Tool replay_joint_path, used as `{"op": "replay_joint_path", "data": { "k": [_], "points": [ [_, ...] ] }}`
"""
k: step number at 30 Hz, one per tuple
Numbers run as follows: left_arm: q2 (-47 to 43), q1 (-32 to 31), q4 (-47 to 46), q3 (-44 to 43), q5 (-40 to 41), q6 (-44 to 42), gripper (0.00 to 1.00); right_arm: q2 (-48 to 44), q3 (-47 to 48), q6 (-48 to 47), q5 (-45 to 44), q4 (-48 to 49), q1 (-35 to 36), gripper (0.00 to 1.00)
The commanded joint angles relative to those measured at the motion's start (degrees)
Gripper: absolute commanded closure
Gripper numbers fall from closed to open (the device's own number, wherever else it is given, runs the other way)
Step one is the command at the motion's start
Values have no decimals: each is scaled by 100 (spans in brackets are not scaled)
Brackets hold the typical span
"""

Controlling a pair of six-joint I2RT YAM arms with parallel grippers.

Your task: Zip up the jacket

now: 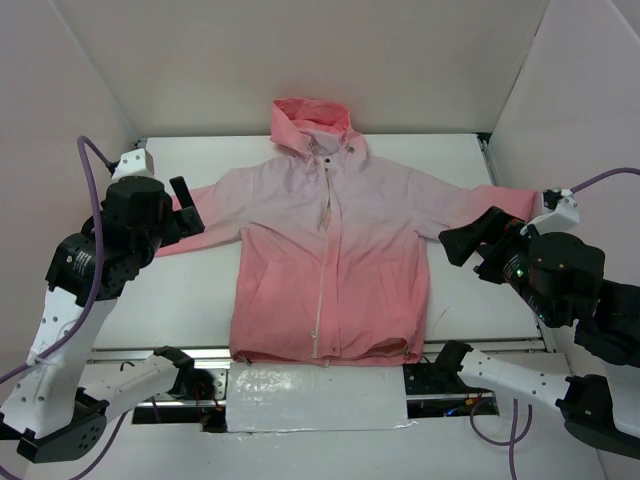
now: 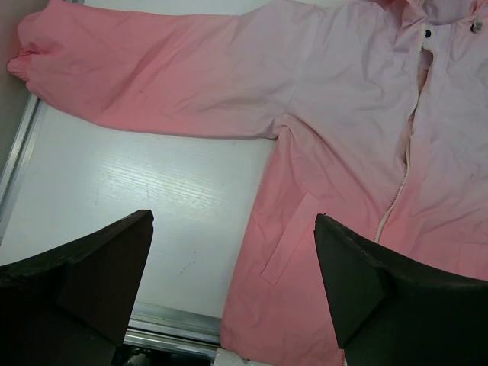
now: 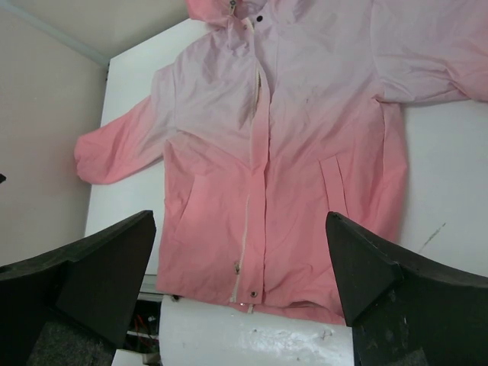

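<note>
The jacket (image 1: 330, 260) lies face up and spread flat in the middle of the table (image 1: 200, 300), hood (image 1: 310, 120) toward the far edge and hem (image 1: 320, 352) along the near edge. That lay puts the zipper (image 1: 322, 270) in a straight line from near edge to far edge, likely so a slider can be drawn along it without the cloth bunching. The left gripper (image 2: 233, 219) hovers above the table's left side and the right gripper (image 3: 241, 217) above its right side. Both have their fingers spread wide and hold nothing. The front looks parted at the chest, and the slider sits near the hem.
</note>
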State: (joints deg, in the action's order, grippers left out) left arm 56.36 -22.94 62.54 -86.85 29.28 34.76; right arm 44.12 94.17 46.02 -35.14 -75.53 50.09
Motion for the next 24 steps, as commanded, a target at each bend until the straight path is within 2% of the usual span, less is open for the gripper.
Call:
{"op": "replay_joint_path", "data": {
  "k": [1, 5, 8, 11, 12, 13, 14, 15, 17, 18, 21, 22, 24],
  "points": [
    [-99, 26, -164, 45, -45, -22, 1, 71, 22, 100, -116, 108, -16, 0],
    [-99, 26, -164, 28, -150, -22, 1, 1, -74, 39, -3, 187, -16, 0],
    [-125, 26, -304, 54, -606, -206, 1, 18, -302, -14, 217, 345, -16, 0],
    [-178, 26, -629, 307, -1528, -269, 1, 246, -566, 64, 375, 381, -16, 0],
    [-160, 18, -708, 422, -2165, -251, 1, 325, -688, 100, 428, 398, -16, 0],
    [-108, 0, -848, 736, -2424, -164, 1, 491, -759, 135, 472, 416, -16, 0],
    [-90, -61, -919, 966, -2644, 89, 2, 571, -821, 196, 499, 433, -16, 0],
    [-90, -401, -1059, 1229, -2812, 223, 3, 632, -961, 397, 490, 442, -16, 0],
    [-55, -1016, -1551, 2029, -2770, 800, 4, 730, -1180, 548, 507, 556, -25, 0],
    [-20, -1576, -1761, 2284, -2752, 987, 4, 730, -1399, 644, 569, 704, -16, 0],
    [182, -2038, -3103, 3417, -3566, 1497, 7, 608, -1681, 873, 508, 820, -25, 0],
    [296, -2065, -3969, 3960, -4117, 1690, 10, 555, -1717, 882, 516, 846, -25, 0],
    [506, -2214, -4834, 4463, -4351, 1902, 13, 362, -1814, 865, 604, 943, -25, 0]
  ]
}}
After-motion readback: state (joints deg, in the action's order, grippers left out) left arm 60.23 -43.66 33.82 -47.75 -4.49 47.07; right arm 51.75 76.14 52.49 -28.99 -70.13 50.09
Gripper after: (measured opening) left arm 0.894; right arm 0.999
